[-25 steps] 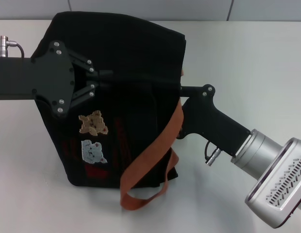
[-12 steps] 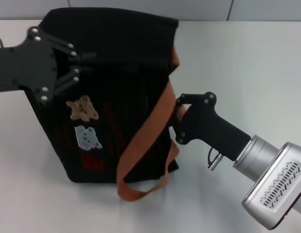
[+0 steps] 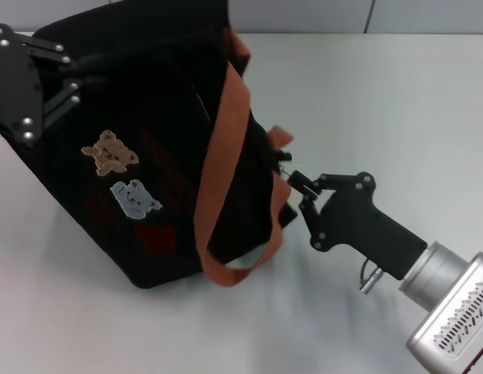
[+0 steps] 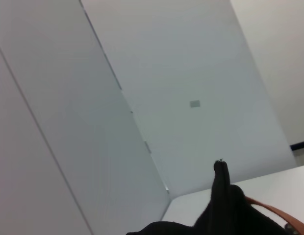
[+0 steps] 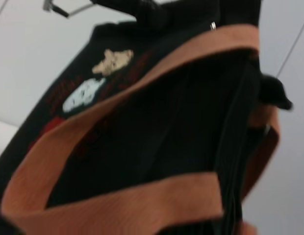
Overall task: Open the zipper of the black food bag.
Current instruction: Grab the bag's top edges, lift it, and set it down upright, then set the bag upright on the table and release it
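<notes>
The right gripper (image 3: 292,181) is sitting nearest the camera, low on the right, its fingers pinched together at the bag's (image 3: 140,156) near corner, seemingly on the small pull of the zipper (image 3: 274,156), though the pull itself is too small to make out for sure. The bag is held up at a tilt by the left gripper, its patched face turned up and leaning toward the robot's left, with one orange strap (image 3: 226,132) looping across its front and down to the surface. In the right wrist view the bag's dark front panel is showing inside the strap's loop.

Farther back on the left, the left gripper (image 3: 86,70) is clamped on the bag's upper far edge, fingers closed into the fabric, holding it against the pull.

The step in hand looks like the drawing of the slider along the zip line while the other arm is bracing. The next move likely calls for a steady pull along the line of the teeth, not across them, with the left grip staying firm so the bag is not dragged along.

The surface is pale and plain. Beyond it, light wall panels (image 4: 142,73) are rising with thin seams between them.
</notes>
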Robot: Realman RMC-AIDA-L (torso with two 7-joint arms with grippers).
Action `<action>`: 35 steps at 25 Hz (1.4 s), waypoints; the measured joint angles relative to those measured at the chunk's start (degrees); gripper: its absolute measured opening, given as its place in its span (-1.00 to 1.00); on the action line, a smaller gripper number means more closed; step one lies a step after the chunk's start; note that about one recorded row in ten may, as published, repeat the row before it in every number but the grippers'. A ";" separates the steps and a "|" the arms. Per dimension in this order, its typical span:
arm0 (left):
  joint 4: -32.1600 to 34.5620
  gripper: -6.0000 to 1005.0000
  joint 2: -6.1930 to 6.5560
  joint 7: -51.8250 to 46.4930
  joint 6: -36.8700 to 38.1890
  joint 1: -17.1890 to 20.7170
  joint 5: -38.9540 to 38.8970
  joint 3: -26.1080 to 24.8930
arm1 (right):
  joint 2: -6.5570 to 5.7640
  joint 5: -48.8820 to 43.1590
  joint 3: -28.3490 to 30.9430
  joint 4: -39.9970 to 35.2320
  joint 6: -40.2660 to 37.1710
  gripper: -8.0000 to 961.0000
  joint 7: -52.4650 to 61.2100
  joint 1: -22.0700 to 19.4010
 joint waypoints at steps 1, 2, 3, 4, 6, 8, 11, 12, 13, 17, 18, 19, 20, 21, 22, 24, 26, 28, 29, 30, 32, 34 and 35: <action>-0.01 -0.84 0.00 0.03 -0.02 0.24 -0.13 -0.27 | 0.00 0.10 0.02 -0.26 0.12 -0.83 0.03 -0.28; -0.01 -0.84 0.00 0.05 -0.04 0.41 -0.18 -0.39 | 0.00 0.25 0.04 -0.50 0.22 -0.82 0.16 -0.54; -0.02 -0.84 0.00 0.07 -0.10 0.62 -0.23 -0.50 | 0.00 0.32 0.05 -0.60 0.29 -0.81 0.30 -0.80; -0.03 -0.84 0.00 0.12 -0.12 0.83 -0.26 -0.54 | 0.00 0.40 0.05 -0.69 0.32 -0.80 0.38 -0.96; -0.14 -0.84 0.00 0.26 -0.12 1.19 -0.30 -0.56 | 0.00 0.48 0.07 -0.72 0.32 -0.79 0.47 -1.12; -0.61 -0.84 0.00 0.62 -0.08 1.48 -0.31 -0.58 | 0.00 0.58 0.44 -0.68 0.29 -0.78 0.53 -1.17; -1.71 -0.84 0.04 0.98 -0.18 1.97 -0.33 -0.68 | 0.00 0.63 2.62 0.00 -0.31 -0.75 0.86 -1.39; -2.14 -0.84 0.07 1.07 -0.37 2.28 -0.36 -0.78 | 0.00 0.63 3.53 0.33 -0.66 -0.75 1.36 -1.48; -2.79 -0.84 0.10 1.25 -0.59 2.70 -0.36 -0.99 | -0.02 0.63 4.40 0.61 -1.13 -0.74 2.25 -1.54; -7.49 -0.84 0.08 2.95 -1.15 4.61 -0.39 -4.44 | -0.12 0.64 6.62 0.29 -4.92 -0.71 8.89 -1.74; -9.43 -0.84 0.03 3.20 -1.58 5.01 -0.40 -6.12 | -0.14 0.64 7.21 -0.08 -6.11 -0.70 10.78 -1.83; -11.95 -0.84 -0.07 3.30 -2.26 5.33 -0.38 -8.48 | -0.14 0.65 9.11 -0.80 -7.90 -0.70 14.10 -2.10; -14.61 -0.84 -0.11 3.48 -3.04 5.46 -0.42 -10.73 | -0.14 0.65 9.11 -0.80 -7.90 -0.69 14.10 -2.10; -17.33 -0.84 -0.14 3.69 -3.73 5.59 -0.45 -13.00 | -0.15 0.65 10.30 -1.09 -8.55 -0.68 15.68 -2.24; -20.94 -0.84 -0.16 4.37 -4.56 5.77 -0.51 -15.54 | -0.15 0.65 11.34 -1.19 -8.90 -0.67 16.88 -2.32; -26.14 -0.84 -0.15 6.22 -5.57 6.32 -0.58 -17.98 | -0.19 0.65 13.53 -2.04 -9.55 -0.57 20.49 -2.45; -28.86 -0.84 -0.15 7.98 -5.94 6.76 -0.60 -18.68 | -0.19 0.65 13.96 -2.37 -9.66 -0.37 21.52 -2.46; -37.52 -0.84 -0.31 14.69 -6.42 8.17 -1.32 -19.90 | -0.17 0.65 14.43 -2.73 -9.70 -0.17 22.96 -2.47; -43.10 -0.84 -0.33 18.71 -6.30 8.76 -2.17 -20.48 | -0.16 0.65 14.56 -2.77 -9.74 -0.13 23.41 -2.47; -43.10 -0.84 -0.33 18.71 -6.30 8.76 -2.17 -20.48 | -0.17 0.65 14.69 -2.84 -9.76 -0.09 23.74 -2.49; -49.34 -0.84 -0.35 23.63 -6.53 8.89 -2.73 -20.68 | -0.18 0.65 14.90 -2.97 -9.81 -0.01 24.17 -2.59; -53.67 -0.84 -0.40 27.18 -7.63 8.24 -2.76 -20.59 | -0.17 0.65 14.93 -3.11 -9.84 0.07 24.37 -2.79; -56.21 -0.84 -0.47 29.60 -8.86 7.56 -2.70 -20.51 | -0.17 0.65 14.93 -3.11 -9.84 0.11 24.37 -2.79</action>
